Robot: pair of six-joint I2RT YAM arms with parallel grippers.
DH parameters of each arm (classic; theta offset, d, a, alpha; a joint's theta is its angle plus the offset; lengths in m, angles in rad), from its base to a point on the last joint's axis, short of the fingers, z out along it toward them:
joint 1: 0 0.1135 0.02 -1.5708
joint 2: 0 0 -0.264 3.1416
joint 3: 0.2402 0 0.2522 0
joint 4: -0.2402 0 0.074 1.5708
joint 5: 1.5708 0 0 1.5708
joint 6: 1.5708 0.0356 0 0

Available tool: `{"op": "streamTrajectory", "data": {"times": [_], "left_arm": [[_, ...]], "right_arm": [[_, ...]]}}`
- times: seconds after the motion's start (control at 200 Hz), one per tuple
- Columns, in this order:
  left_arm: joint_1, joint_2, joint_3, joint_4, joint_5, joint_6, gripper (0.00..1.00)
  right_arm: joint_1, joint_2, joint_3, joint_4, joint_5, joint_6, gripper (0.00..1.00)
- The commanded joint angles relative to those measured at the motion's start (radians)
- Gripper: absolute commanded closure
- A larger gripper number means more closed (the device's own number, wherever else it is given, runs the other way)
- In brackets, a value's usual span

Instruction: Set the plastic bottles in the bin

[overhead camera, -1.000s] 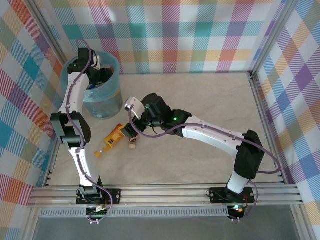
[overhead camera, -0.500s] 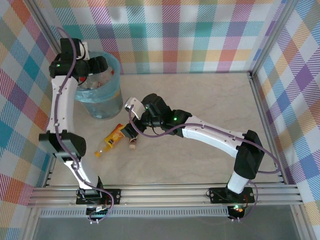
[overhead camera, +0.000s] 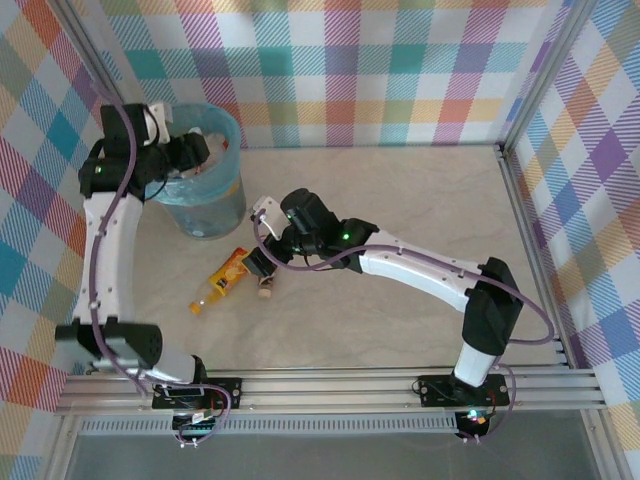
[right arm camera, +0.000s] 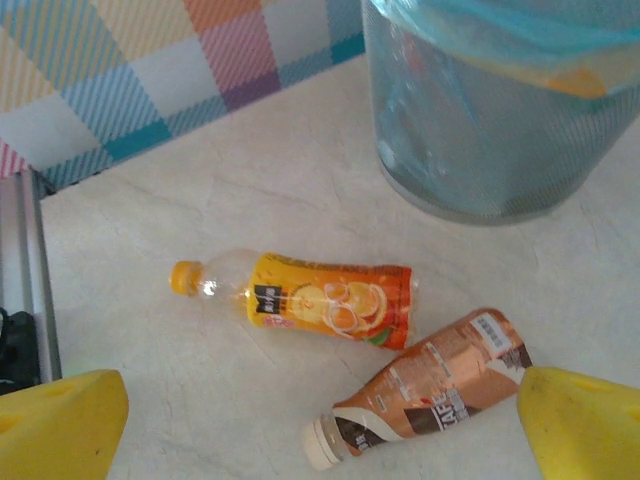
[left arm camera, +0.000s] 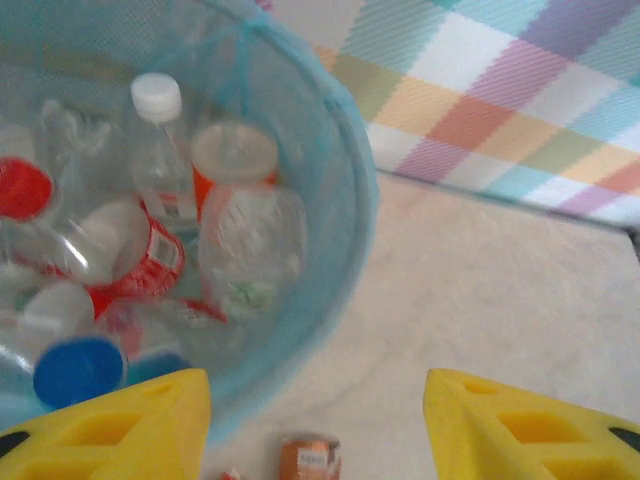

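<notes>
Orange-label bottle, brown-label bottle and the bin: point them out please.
orange-label bottle (right arm camera: 328, 305), right wrist view, on its label.
brown-label bottle (right arm camera: 432, 385), right wrist view, on its label.
bin (right arm camera: 470, 150), right wrist view, on its wall.

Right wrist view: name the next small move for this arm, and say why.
Probably lower the right pincer straight onto the brown bottle: its jaws stand open and empty, and that bottle lies on the table just beneath them, nearer than the orange bottle.
</notes>
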Motion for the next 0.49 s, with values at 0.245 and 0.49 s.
{"op": "streamTrajectory", "data": {"times": [0.245, 0.49], "left_arm": [[-0.054, -0.599, -0.627, 0.217, 0.211, 0.120, 0.28], [-0.056, -0.816, -0.883, 0.257, 0.305, 0.153, 0.26]], "right_arm": [[-0.021, 0.199, 0.137, -0.161, 0.120, 0.276, 0.01], [-0.026, 0.296, 0.144, -0.117, 0.094, 0.402, 0.00]]}}
